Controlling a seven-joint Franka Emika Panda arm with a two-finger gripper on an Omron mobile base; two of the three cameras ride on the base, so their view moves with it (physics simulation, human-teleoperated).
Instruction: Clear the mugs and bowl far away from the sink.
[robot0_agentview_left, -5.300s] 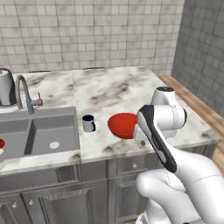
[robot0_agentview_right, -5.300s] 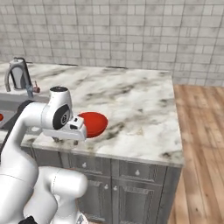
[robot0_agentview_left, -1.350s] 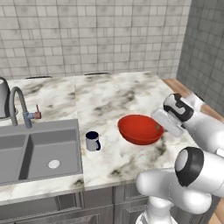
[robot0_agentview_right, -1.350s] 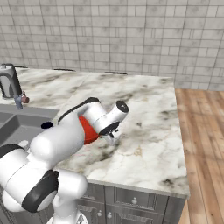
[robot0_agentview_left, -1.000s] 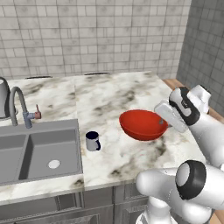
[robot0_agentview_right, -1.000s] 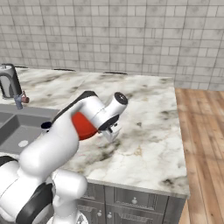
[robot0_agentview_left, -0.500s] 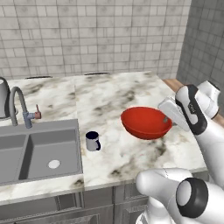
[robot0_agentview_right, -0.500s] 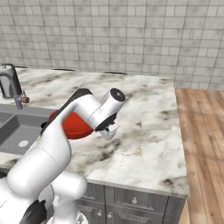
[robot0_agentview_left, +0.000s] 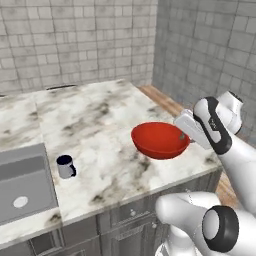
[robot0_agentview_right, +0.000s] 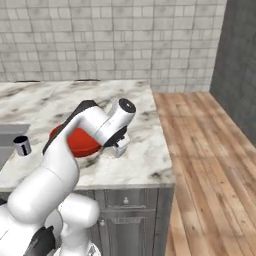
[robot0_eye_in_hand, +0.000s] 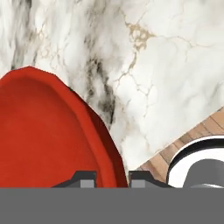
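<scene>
Glossy red bowl (robot0_agentview_left: 159, 139), grey/navy mug (robot0_agentview_left: 65, 166), white marble counter (robot0_agentview_left: 95, 120) w/ dark veins.

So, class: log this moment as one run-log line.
gripper: shut on bowl rim | bowl: lifted, over counter | mug: by sink

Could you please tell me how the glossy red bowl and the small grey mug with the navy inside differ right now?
The glossy red bowl is wide and shallow; the small grey mug with the navy inside is narrow, upright and handled. The bowl's rim sits clamped in the gripper; the mug stands free. The mug is close beside the grey sink, the bowl well away from it. Both are over the marble counter.
</scene>
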